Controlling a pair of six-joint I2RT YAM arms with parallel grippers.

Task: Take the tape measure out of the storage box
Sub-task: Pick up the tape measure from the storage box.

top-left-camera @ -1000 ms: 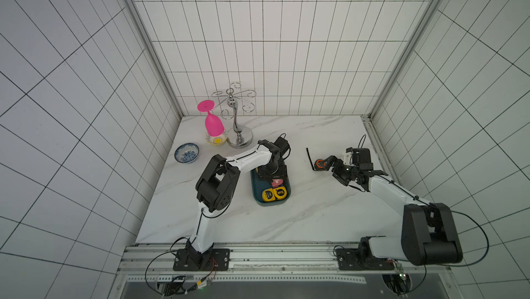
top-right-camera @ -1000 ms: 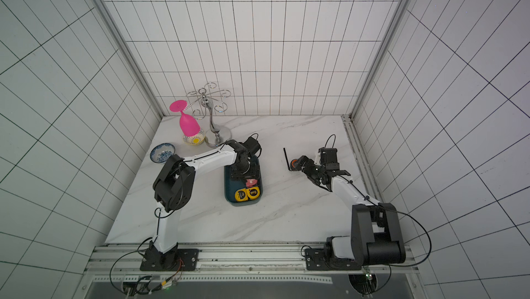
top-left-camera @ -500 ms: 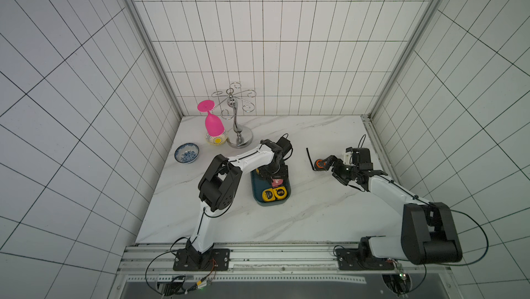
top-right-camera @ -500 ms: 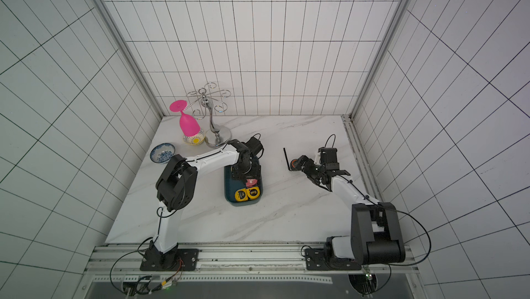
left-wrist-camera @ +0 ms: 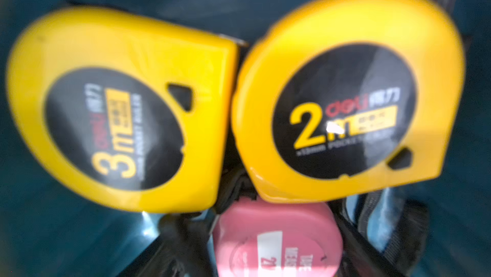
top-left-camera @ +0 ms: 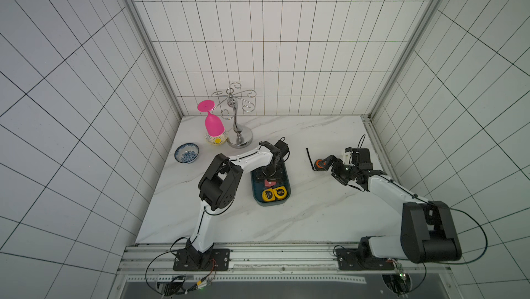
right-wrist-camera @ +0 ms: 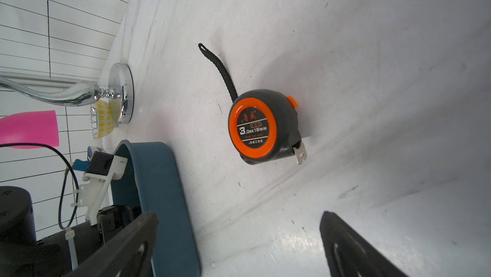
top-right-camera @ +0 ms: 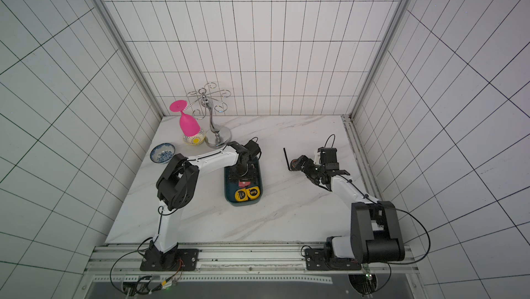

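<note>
1. White-tiled booth w/ a marble tabletop (top-left-camera: 315,220). The teal storage box (top-left-camera: 271,203) sits mid-table btwn the two arms.
2. L gripper (top-left-camera: 269,177) is down inside the box. In the wrist view the pink tape measure (left-wrist-camera: 276,238) lies btwn two dark shapes, prob. the fingers, one on each side.
3. That view is blurred, so I can't tell if the L jaws are clamped on the pink one or only flanking it.
4. Just ahead of the L jaws lie the yellow 3 m tape measure (left-wrist-camera: 119,111) and the yellow 2 m tape measure (left-wrist-camera: 345,97). They're flat, side by side and touching. The pink case appears to touch the 2 m one.
5. R gripper (right-wrist-camera: 239,225) has its jaws wide apart w/ nothing btwn them.
6. Ahead of the R jaws and clear of them, the orange-and-grey tape measure (right-wrist-camera: 255,129) rests on bare table outside the box. Its black strap (right-wrist-camera: 220,71) trails away from the jaws.
7. Progress, my read: one tape measure is already out and three are in the box. The pink one looks to be at the grasp stage.
8. Left to do: get a firm grip, lift it clear of the rim w/o dragging the yellow pair, and set it on the table.
</note>
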